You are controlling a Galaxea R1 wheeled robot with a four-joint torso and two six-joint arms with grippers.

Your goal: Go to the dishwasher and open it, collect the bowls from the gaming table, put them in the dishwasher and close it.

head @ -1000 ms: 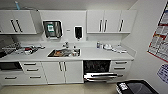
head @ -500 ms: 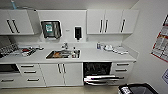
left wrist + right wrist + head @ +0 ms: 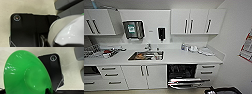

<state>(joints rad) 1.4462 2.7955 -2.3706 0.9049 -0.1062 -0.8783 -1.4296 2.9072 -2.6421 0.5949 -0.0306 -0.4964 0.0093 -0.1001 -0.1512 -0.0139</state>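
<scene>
On my right wrist camera a bright green bowl (image 3: 26, 73) looms large with its hollow inside and round bottom toward the lens, tilted on edge over the pale floor (image 3: 70, 78); it sits so close that I take it for carried by the right arm, but the fingers are hidden behind it and I cannot tell how wide they stand or where they touch it. On my left wrist camera a glossy white bowl (image 3: 67, 32) bulges in just as close, its far side cut off by the frame edge; again I cannot tell the fingers' state or whether they grip it. From the head camera I face a white kitchenette: the dishwasher (image 3: 182, 75) is under the counter (image 3: 184, 57), right of the white cabinet doors (image 3: 144, 76) below the steel sink (image 3: 146, 55), its door dropped down and a rack showing in the dark inside. Upper cabinets (image 3: 196, 21), a paper towel dispenser (image 3: 133, 29) and a soap dispenser (image 3: 161, 33) hang on the wall. Items on the counter are too blurred to name.
</scene>
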